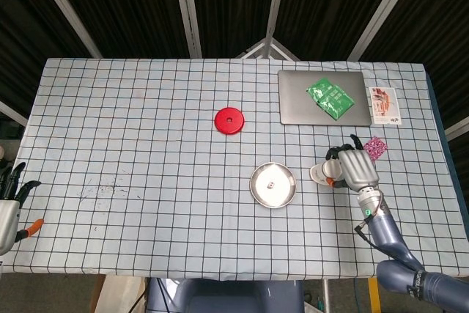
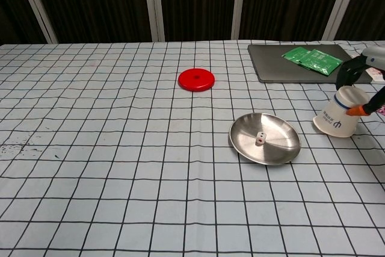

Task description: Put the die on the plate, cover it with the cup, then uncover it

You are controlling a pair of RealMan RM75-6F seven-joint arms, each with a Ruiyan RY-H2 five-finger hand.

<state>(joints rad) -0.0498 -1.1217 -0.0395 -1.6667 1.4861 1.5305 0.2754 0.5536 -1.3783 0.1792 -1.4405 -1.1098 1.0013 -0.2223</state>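
A small white die point(image 1: 272, 182) point(image 2: 260, 138) lies in the middle of the round metal plate point(image 1: 258, 190) point(image 2: 280, 150). To the plate's right, a white paper cup point(image 1: 319, 174) point(image 2: 337, 115) is tipped, mouth down toward the plate, base up in my right hand point(image 1: 353, 168) point(image 2: 368, 80), whose fingers wrap its upper part. The cup's rim looks just off the cloth. My left hand point(image 1: 9, 207) hangs at the table's left edge, fingers apart, holding nothing.
A red disc point(image 1: 229, 120) point(image 2: 196, 79) lies behind the plate. A grey tray point(image 1: 293, 108) point(image 2: 271, 64) with green packets point(image 1: 330, 98) is at the back right, a card point(image 1: 384, 104) beside it. A pink item point(image 1: 377, 146) lies near my right hand.
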